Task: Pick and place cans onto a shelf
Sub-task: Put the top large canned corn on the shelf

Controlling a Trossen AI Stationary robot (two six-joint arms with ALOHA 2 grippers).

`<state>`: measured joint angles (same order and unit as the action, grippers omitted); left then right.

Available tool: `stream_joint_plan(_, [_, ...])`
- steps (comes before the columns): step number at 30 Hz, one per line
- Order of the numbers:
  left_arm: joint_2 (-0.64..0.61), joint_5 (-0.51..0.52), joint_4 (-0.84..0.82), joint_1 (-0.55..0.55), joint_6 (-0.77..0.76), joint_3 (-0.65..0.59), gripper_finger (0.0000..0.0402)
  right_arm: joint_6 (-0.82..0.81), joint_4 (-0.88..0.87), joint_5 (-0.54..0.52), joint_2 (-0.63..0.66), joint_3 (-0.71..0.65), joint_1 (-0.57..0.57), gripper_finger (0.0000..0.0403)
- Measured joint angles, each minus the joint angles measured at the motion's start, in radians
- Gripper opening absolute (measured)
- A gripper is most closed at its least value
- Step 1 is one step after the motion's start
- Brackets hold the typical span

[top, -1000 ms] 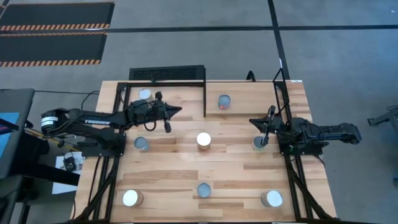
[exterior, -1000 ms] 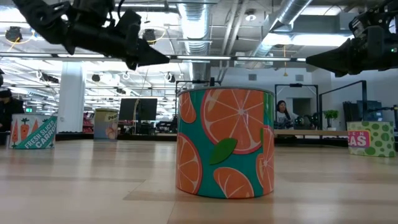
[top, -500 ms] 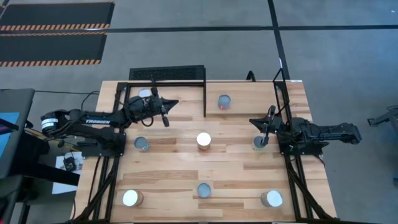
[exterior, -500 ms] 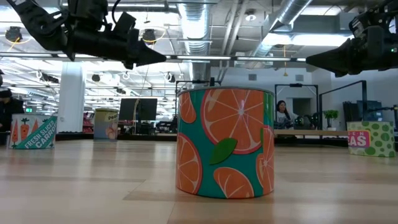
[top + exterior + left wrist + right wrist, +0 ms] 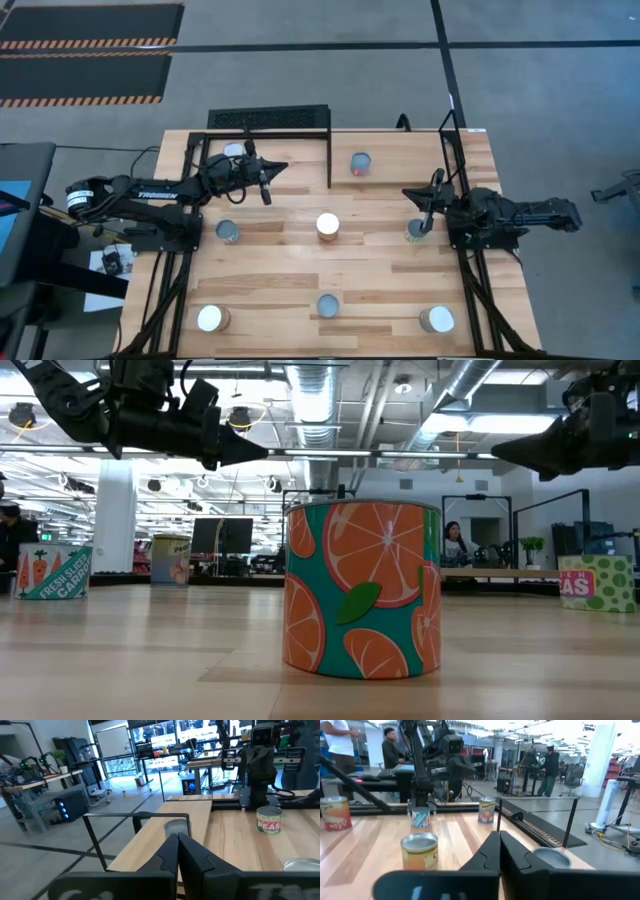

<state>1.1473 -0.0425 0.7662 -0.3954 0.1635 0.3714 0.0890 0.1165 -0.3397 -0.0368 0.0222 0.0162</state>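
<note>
Several cans stand upright on the wooden table. A white-topped can is at the middle, a grey-topped can is farther back, and a can stands within the black shelf frame at the far left. The orange-patterned can fills the low view. My left gripper is shut and empty, above the table beside the frame; it also shows in its wrist view. My right gripper is shut and empty at the right, near a can; it also shows in its wrist view.
More cans stand at the left and along the near edge. A black upright post of the frame stands between my left gripper and the grey-topped can. People show in the room beyond the table.
My left gripper has gone toward the table's far edge and a little left, closer to the shelf frame, staying shut. The cans have not moved.
</note>
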Motion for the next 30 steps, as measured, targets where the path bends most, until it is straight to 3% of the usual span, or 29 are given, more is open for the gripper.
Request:
stream_joint_plan(9, [0.0,-0.002,0.004,0.0,-0.002,0.0,0.0,-0.022,-0.002,-0.026,-0.16,0.072,0.082,0.0005])
stream_joint_plan(22, [0.0,-0.053,0.0,0.0,-0.003,0.001,0.0,-0.351,-0.355,-0.236,-0.614,0.37,0.305,0.0005])
stream_joint_plan(30, [0.0,-0.084,-0.011,0.0,-0.003,0.001,0.0,-0.413,-0.263,-0.197,-0.898,0.449,0.311,0.0005])
